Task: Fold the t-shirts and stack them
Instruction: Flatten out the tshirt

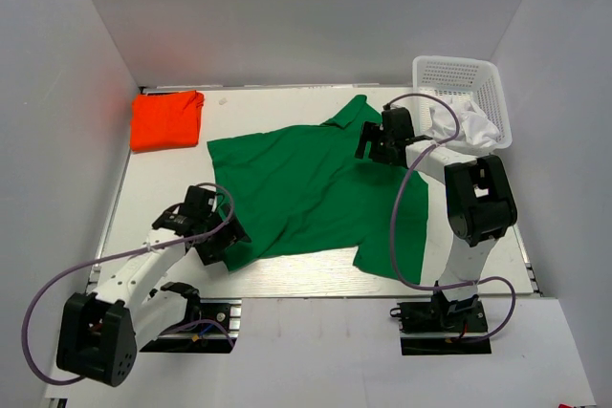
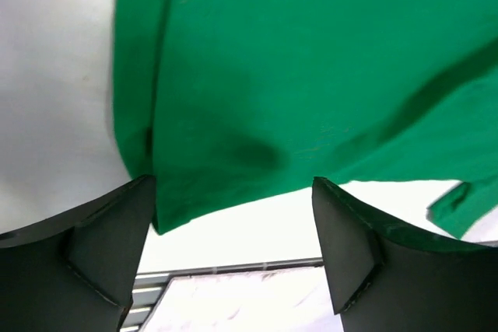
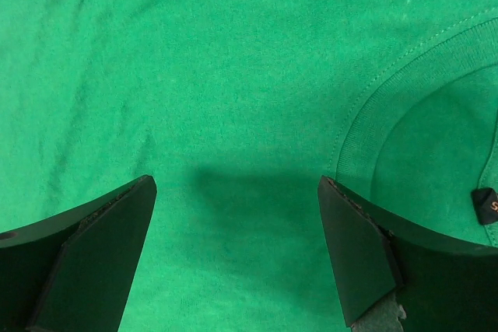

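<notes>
Soft green shirt [image 1: 306, 188] flat, orange shirt [image 1: 165, 119] folded

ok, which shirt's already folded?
The orange-red shirt, far left at the back: it sits as a compact folded bundle. The green shirt lies spread open in the middle, sleeves out.

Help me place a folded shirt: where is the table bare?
Bare table runs along the back, between the orange folded shirt and the mesh basket, and in a strip left of the green t-shirt. The centre and right are crowded by that shirt and the right arm.
</notes>
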